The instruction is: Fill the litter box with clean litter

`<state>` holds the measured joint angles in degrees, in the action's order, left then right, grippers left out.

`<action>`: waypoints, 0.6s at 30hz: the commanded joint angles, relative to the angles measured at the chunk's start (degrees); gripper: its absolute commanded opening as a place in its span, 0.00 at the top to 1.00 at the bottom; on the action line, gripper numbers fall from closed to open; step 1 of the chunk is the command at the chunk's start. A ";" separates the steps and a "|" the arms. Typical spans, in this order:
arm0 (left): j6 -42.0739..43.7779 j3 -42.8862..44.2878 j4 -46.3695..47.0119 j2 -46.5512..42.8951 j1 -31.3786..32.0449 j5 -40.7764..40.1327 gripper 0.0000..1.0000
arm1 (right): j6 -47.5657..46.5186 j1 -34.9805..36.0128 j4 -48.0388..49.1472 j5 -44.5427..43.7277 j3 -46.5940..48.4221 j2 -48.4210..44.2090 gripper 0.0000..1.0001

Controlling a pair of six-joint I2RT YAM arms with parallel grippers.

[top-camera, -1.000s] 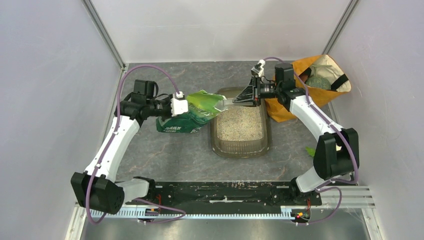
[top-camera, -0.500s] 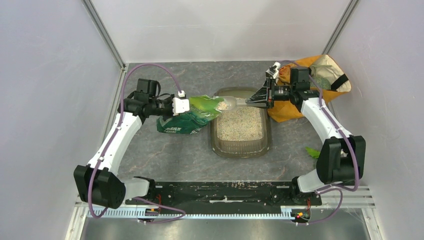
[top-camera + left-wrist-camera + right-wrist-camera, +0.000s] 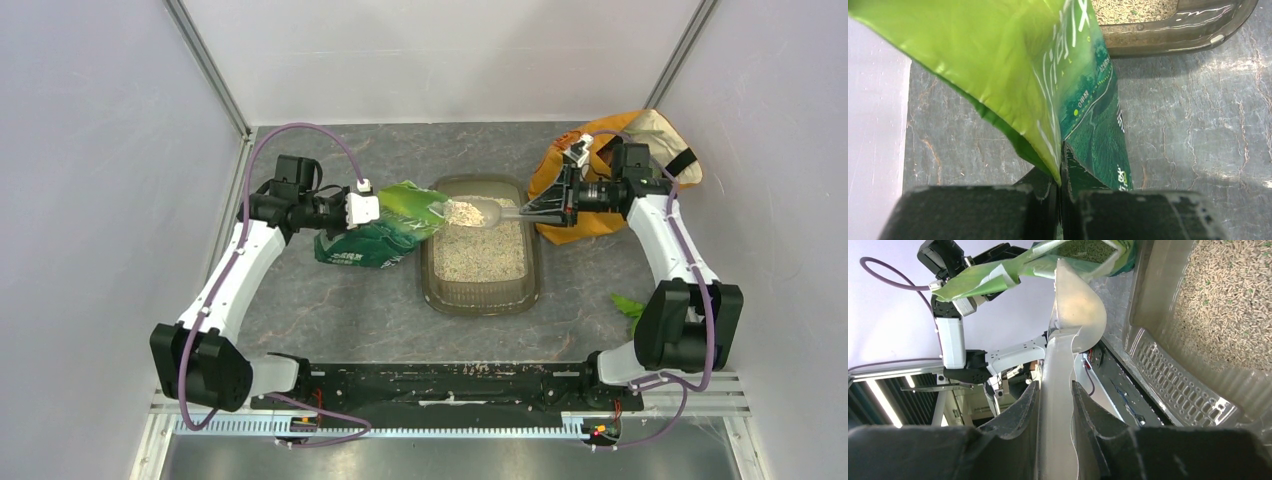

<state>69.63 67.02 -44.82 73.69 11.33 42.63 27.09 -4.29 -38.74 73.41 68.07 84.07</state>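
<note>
— Jaws first: how do they stand?

— Both pairs are closed on something. On the left gripper (image 3: 372, 210) the jaws pinch a folded edge of the green pouch (image 3: 400, 222). The left wrist view shows the glossy film clamped flat between the two dark fingers (image 3: 973, 212). On the right gripper (image 3: 530, 210) the jaws clasp the handle of a translucent scoop (image 3: 470, 211), with one finger on each side of it in the right wrist view.

— Where is the litter box?

— The litter box (image 3: 483, 303) sits on the grey marbled table (image 3: 340, 310), roughly midway between the two arms, with its long side running away from their bases. The pouch lies tilted just beside the box's left rim, its open mouth turned toward the box.

— And the clean litter?

— The clean litter (image 3: 482, 255) covers the floor of the box in a pale, speckled layer. A small heap of it also sits in the scoop's bowl, which hangs over the far left part of the box, near the pouch's mouth. The right wrist view shows more granules inside the open pouch.

— Anything else nearby?

— An orange cloth bag (image 3: 560, 232) slumps at the far right of the table, just beside the box's far right corner. A small green scrap (image 3: 624, 302) lies on the table near the right arm.
</note>
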 commanded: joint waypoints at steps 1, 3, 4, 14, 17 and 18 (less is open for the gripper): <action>2.31 3.11 3.29 0.42 -0.16 2.95 0.98 | -11.98 -3.12 -13.35 4.07 5.11 0.27 1.00; 2.31 3.20 3.25 0.49 -0.17 2.87 0.98 | -16.40 -4.34 -18.74 4.12 6.68 1.22 1.00; 2.31 3.20 3.25 0.54 -0.17 2.81 0.98 | -18.99 -4.93 -21.68 3.72 7.62 1.79 1.00; 1.92 3.16 3.23 -0.06 -0.15 3.16 0.98 | -22.81 -5.42 -23.25 -17.88 12.15 2.27 1.00; 2.16 2.94 3.24 -0.36 -0.12 3.04 0.98 | -22.26 -2.80 -22.06 -25.47 13.78 2.52 1.00; 2.62 2.94 3.00 -0.41 -0.17 2.99 0.98 | -21.57 -1.90 -21.11 -28.18 13.99 2.23 1.00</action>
<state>69.67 67.44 -44.49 74.48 11.33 42.65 4.45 -9.02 -62.96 57.19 78.28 87.90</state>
